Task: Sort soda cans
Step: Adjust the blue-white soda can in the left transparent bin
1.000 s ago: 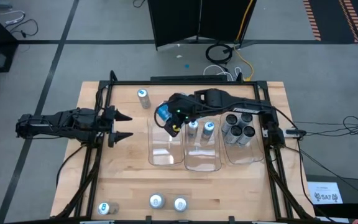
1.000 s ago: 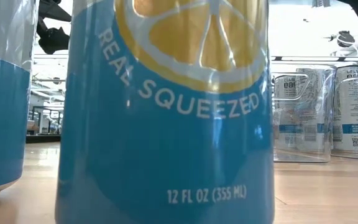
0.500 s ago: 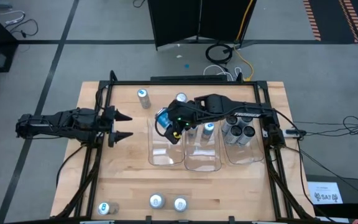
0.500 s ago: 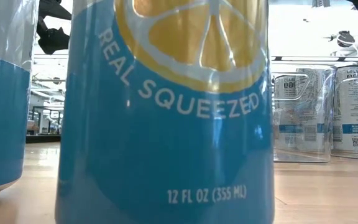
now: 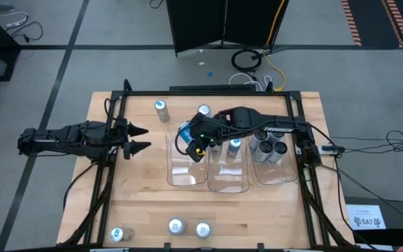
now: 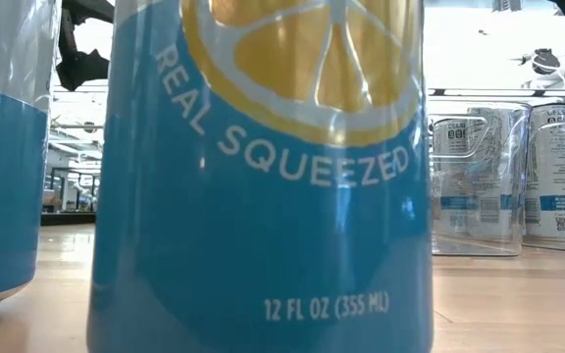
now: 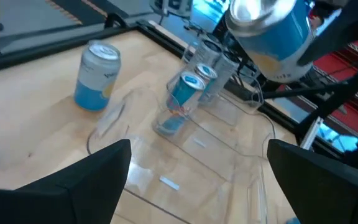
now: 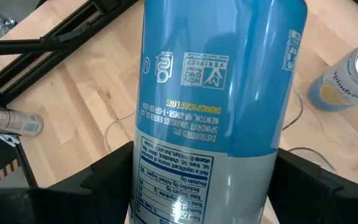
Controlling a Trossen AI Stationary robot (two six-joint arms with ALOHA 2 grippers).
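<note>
Right gripper [image 5: 196,140] clamps 1 blue can [image 5: 186,130], tilted, above the leftmost tray [image 5: 185,176]. Left gripper [image 5: 138,138], fingers spread empty, waits well apart.

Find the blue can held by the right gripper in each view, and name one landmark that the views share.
High view: blue can above the left tray's far end.
Low view: not identifiable.
Left wrist view: upper right, held aloft.
Right wrist view: fills the centre.
Shared landmark: the clear trays.
</note>
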